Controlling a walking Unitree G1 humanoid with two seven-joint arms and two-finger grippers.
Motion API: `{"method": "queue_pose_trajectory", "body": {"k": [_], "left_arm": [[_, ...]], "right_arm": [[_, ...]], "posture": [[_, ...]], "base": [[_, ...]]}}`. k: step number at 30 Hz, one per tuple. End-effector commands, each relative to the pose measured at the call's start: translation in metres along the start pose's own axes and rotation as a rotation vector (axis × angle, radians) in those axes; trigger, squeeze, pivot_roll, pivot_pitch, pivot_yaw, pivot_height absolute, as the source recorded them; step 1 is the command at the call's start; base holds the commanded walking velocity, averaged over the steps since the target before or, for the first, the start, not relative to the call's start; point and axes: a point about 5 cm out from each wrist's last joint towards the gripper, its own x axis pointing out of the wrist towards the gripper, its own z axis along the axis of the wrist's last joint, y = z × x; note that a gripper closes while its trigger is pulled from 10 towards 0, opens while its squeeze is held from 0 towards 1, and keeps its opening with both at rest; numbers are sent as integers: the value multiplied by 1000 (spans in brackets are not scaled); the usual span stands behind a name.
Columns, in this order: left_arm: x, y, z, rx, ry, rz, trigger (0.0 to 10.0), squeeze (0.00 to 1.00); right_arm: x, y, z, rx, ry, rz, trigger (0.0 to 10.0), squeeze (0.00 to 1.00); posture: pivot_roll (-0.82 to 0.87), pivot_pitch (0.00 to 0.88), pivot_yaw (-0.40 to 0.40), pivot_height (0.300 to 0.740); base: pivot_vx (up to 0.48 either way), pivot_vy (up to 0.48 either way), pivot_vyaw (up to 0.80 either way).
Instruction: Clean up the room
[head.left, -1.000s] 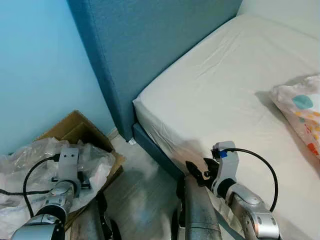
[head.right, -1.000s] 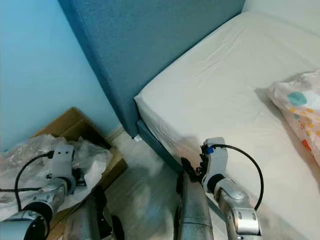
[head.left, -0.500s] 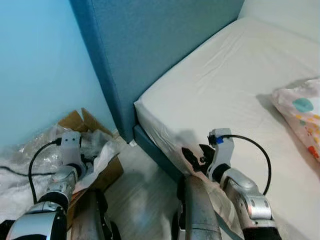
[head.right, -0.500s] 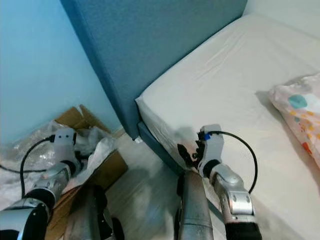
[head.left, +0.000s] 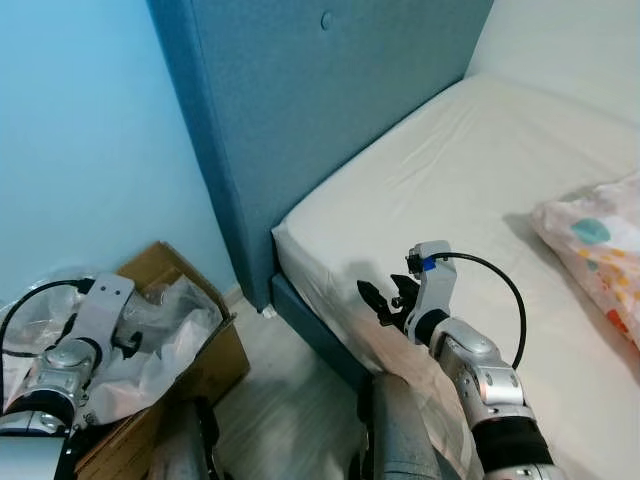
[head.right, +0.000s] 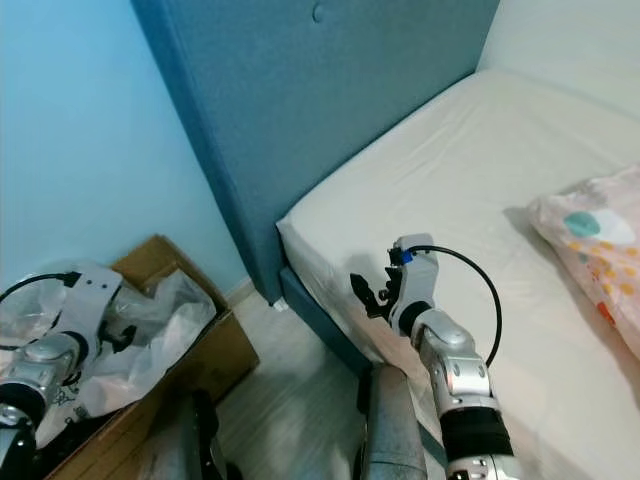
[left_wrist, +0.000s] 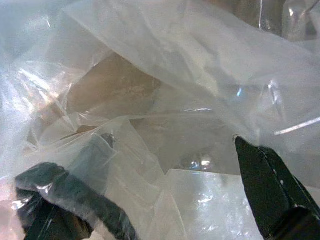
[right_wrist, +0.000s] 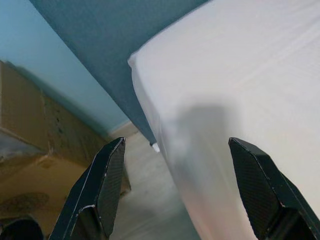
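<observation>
While the left hand (left_wrist: 150, 195), fingers apart, sits in crinkled plastic wrap (left_wrist: 165, 90) over the cardboard box (head.left: 195, 345), it may snag; the right hand (right_wrist: 185, 195) gapes empty beside the bed (head.left: 450, 200).

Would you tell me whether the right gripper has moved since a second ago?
Yes. The right gripper has risen and now hangs over the mattress corner, nearer the headboard.

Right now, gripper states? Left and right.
Left gripper: open, fingers in the clear plastic sheeting, gripping nothing.
Right gripper: open, empty, over the mattress edge.
</observation>
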Motion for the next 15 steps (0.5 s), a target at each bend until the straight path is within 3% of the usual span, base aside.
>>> {"method": "queue_pose_trajectory", "body": {"k": [1,5,8,11,12,14,15], "left_arm": [[-4,10,-11,32,49,12,10000,0],[-4,10,-3,39,31,-19,10000,0],[-8,13,23,105,-43,-119,10000,0],[-10,14,28,127,-56,-134,10000,0],[-19,25,37,221,-55,-129,10000,0],[-19,25,37,221,-55,-129,10000,0],[-24,30,41,280,-46,-119,10000,0]], "right_arm": [[0,-2,-5,0,12,1,10000,0],[4,-3,-3,-3,7,5,10000,0],[10,-1,-3,-7,8,21,10000,0],[10,0,-4,-6,8,26,10000,0],[13,1,-4,-7,8,35,10000,0],[13,1,-4,-7,8,35,10000,0],[14,1,-4,-6,8,37,10000,0]], "posture": [[-85,121,-17,560],[-73,101,-25,560],[-61,83,-36,560],[-60,82,-37,560],[-51,74,-44,560],[-51,74,-44,560],[-47,70,-45,560]], "base": [[0,0,0],[0,0,0],[0,0,0],[0,0,0],[0,0,0],[0,0,0],[0,0,0]]}}
